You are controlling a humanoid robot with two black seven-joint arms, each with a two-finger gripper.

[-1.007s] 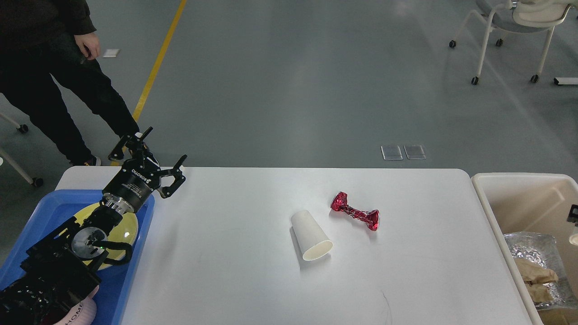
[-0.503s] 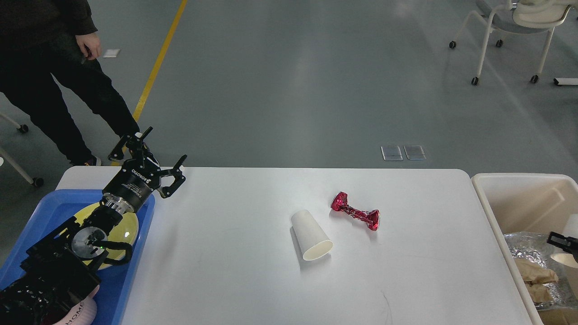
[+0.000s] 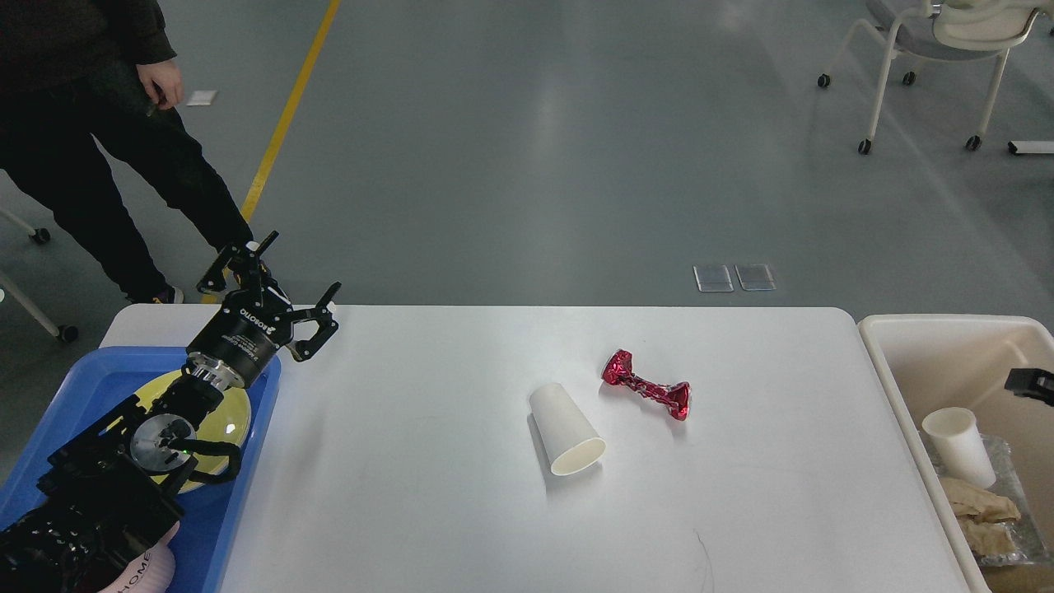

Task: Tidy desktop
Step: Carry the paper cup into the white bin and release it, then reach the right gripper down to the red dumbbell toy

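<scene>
At the right edge of the view only a small black piece of the right gripper shows above the bin; its fingers are cut off, so I cannot tell whether they are spread or closed. Below it a white cup stands tilted inside the bin, on crumpled foil and brown paper that run out of the frame. The left arm's thick lower part hides much of the yellow plate in the blue tray, and a pink thing at the bottom corner is mostly covered.

The left arm rises from the lower left, slanting up and to the right. Its gripper hangs over the desktop's far left corner, fingers spread wide and holding nothing.

The desktop fills the middle of the view, tray on its left end, bin just beside its right edge. A paper cup lies on its side near the middle, mouth toward the viewer. A red wrapper, twisted, lies close to its right, apart from it. Between the left gripper and the cup the white top is bare, as is the strip near the bin. A person in black stands beyond the far left corner.
</scene>
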